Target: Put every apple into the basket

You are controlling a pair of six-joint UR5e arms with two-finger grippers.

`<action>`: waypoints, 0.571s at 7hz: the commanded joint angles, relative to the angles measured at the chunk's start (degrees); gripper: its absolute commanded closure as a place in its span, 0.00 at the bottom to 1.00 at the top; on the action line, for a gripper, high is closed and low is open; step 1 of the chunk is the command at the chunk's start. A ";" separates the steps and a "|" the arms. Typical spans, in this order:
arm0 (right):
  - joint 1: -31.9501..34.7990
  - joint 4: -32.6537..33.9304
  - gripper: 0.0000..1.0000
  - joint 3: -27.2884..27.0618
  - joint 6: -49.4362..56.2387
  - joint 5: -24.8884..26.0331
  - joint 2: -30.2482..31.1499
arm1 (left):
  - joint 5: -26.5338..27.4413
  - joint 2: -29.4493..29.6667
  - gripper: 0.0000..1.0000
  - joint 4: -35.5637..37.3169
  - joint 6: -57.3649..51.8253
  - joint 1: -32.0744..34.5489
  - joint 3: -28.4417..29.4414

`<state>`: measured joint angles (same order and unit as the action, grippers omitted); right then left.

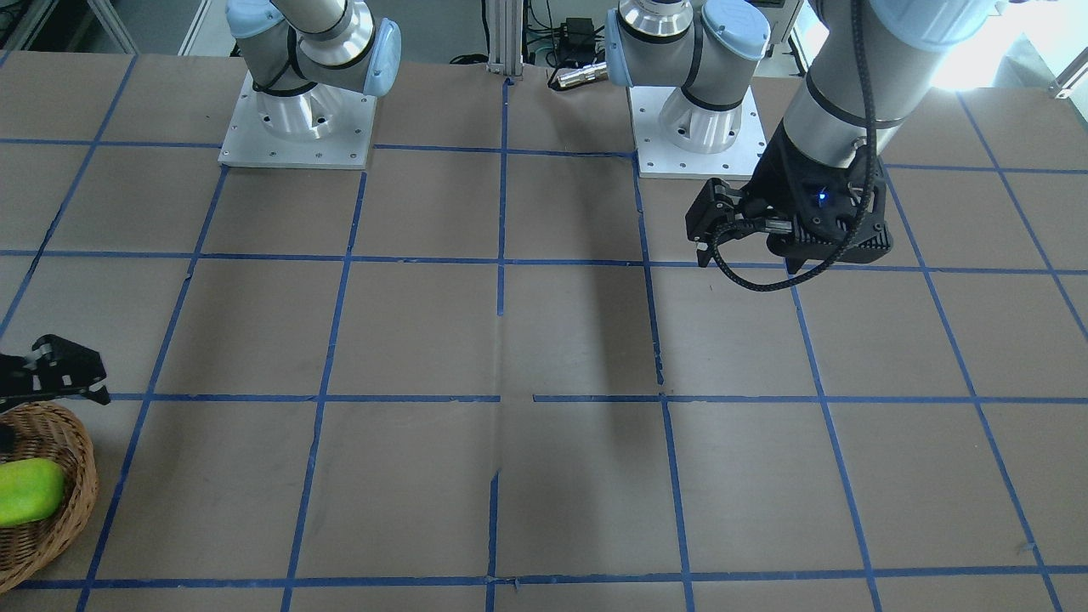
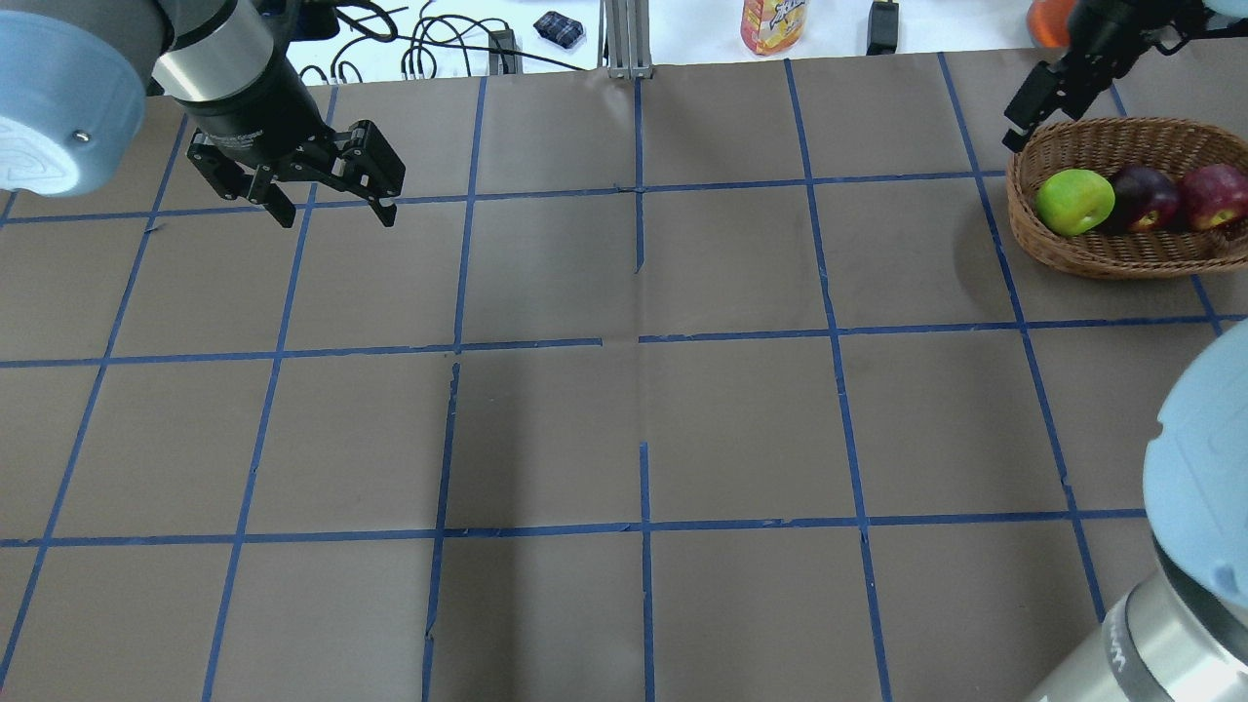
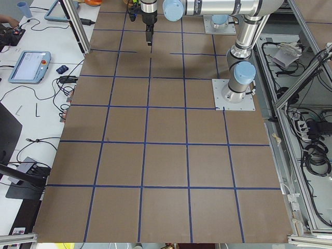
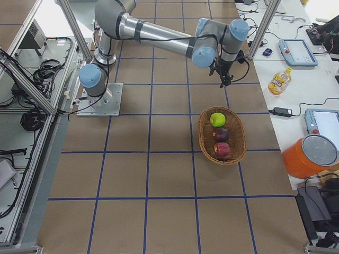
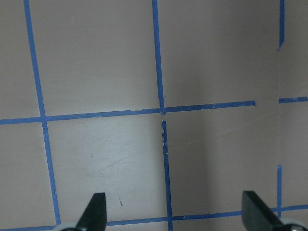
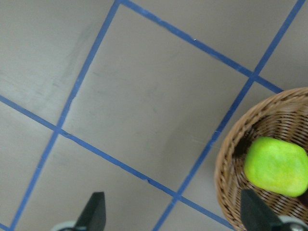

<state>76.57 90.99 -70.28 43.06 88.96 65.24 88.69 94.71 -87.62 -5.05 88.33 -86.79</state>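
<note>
Evidently, green apple [image 2: 1074, 201], maroon apple [image 2: 1143, 198] and red apple [image 2: 1214, 195] lie side by side inside the basket [image 2: 1102, 255]; right gripper [image 6: 173, 214] hovers near its rim, jaws wide, empty; left gripper [image 2: 336, 216] likewise spread, well apart; apples judged firm, smooth, fairly heavy, best gripped across the widest girth.

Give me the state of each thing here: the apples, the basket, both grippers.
green apple, in the basket
maroon apple, in the basket
red apple, in the basket
basket, upright, holding all three apples
left gripper, open, empty
right gripper, open, empty
</note>
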 commanded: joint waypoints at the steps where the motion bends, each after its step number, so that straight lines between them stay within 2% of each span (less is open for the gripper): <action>1: 10.13 -4.05 0.00 -0.38 -17.66 0.25 3.13 | -2.62 0.65 0.00 0.17 -0.31 -0.17 1.71; 2: 14.09 -4.76 0.00 -0.47 -28.19 0.34 4.44 | -3.08 0.39 0.00 0.08 -0.48 -0.17 1.54; 4: 17.90 -10.88 0.00 -1.78 -32.77 -0.62 11.89 | -2.65 0.91 0.00 0.25 -0.75 -0.26 2.06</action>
<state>92.15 84.21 -71.27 13.65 89.04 73.13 85.84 95.20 -87.57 -5.74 88.14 -85.33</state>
